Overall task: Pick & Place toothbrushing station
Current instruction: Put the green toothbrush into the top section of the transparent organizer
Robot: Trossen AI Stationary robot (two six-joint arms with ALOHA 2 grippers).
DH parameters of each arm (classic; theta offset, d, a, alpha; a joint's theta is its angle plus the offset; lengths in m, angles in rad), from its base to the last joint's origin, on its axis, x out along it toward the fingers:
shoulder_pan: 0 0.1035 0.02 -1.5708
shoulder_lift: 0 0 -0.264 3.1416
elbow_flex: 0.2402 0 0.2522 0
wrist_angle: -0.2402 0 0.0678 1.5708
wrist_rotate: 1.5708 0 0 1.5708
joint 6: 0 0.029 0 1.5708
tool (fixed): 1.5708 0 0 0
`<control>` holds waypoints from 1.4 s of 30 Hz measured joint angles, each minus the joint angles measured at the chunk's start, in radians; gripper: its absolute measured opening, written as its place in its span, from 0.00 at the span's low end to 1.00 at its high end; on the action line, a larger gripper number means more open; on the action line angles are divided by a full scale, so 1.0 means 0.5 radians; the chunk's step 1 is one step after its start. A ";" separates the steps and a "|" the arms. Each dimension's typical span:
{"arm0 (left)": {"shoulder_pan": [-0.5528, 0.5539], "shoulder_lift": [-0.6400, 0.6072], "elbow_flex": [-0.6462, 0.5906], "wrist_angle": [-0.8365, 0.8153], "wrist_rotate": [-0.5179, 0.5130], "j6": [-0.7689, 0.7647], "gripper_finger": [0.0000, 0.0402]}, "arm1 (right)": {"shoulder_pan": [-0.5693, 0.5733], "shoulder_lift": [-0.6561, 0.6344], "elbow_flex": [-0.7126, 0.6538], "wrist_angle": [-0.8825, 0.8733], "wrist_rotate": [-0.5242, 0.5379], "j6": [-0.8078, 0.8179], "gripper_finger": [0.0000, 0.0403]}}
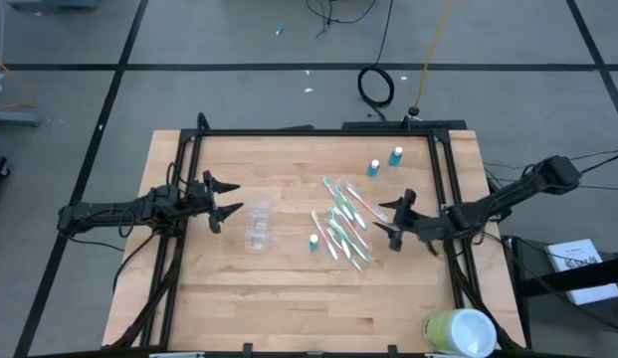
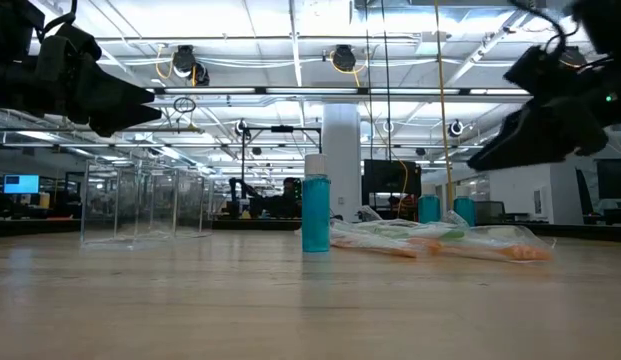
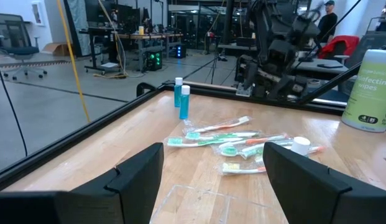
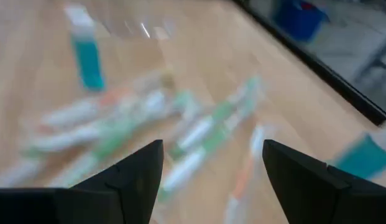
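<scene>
A small clear box with compartments rests on the wooden table left of centre, also seen in the low view point(image 2: 145, 205). Several white-and-green toothbrushes point(image 1: 343, 224) lie in a loose pile right of centre. One blue white-capped tube point(image 1: 314, 242) stands upright at the pile's near-left end, and two more tubes point(image 1: 373, 169) point(image 1: 396, 156) stand behind it. My left gripper point(image 1: 229, 199) hangs open just left of the box, level. My right gripper point(image 1: 388, 221) is open at the pile's right edge, tilted down toward the toothbrushes point(image 4: 180, 130), touching nothing.
A large pale green-and-white container point(image 1: 458, 331) stands at the table's near right corner. A black frame point(image 1: 318, 130) runs along the far edge and both sides of the table. Bare wood lies along the near edge in front of the box and pile.
</scene>
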 joint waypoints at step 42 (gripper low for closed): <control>0.000 0.000 0.000 -0.001 0.000 0.000 0.70 | -0.821 1.106 0.755 -0.226 -1.139 0.199 0.67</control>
